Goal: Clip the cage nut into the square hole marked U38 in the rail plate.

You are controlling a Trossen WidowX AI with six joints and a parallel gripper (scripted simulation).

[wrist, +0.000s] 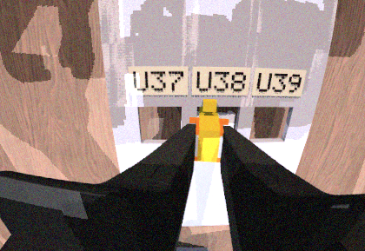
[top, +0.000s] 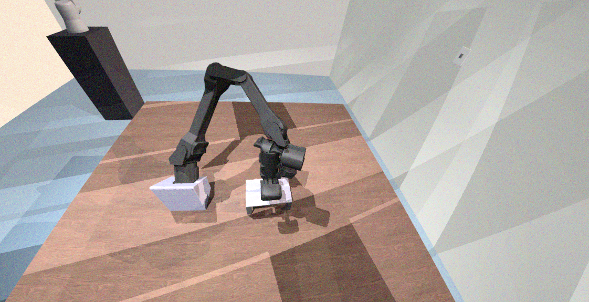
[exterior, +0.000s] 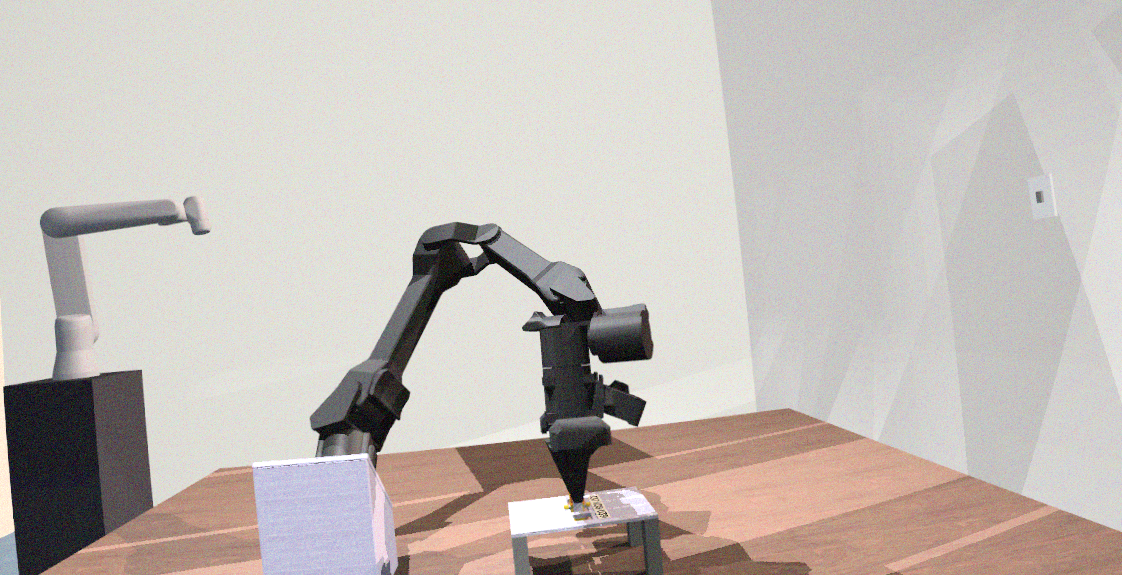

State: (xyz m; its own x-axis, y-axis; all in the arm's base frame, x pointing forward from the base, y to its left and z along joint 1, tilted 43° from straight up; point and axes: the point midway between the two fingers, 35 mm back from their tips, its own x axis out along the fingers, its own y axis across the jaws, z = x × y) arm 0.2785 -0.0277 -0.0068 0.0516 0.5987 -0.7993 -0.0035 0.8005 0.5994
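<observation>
The yellow and orange cage nut (wrist: pixel 209 126) (exterior: pixel 571 504) is between the fingertips, over the hole marked U38 (wrist: pixel 230 115). It covers much of that hole in the wrist view. My gripper (wrist: pixel 208 134) (exterior: pixel 577 498) points down and is shut on the nut, low over the plate. The white rail plate (wrist: pixel 152 150) (exterior: pixel 537 517) (top: pixel 253 198) stands on legs. Its label U38 (wrist: pixel 221 82) shows just beyond the hole. Whether the wings are inside the hole is hidden. In the top view the gripper hides the nut.
Hole U37 (wrist: pixel 161 124) and hole U39 (wrist: pixel 268 123) lie either side of U38, with wood showing through. A pale block (top: pixel 181 198) (exterior: pixel 314 516) stands at the arm's base. A dark pedestal (top: pixel 96 73) with a grey arm (exterior: pixel 74 347) stands beyond the wooden table (top: pixel 165 238).
</observation>
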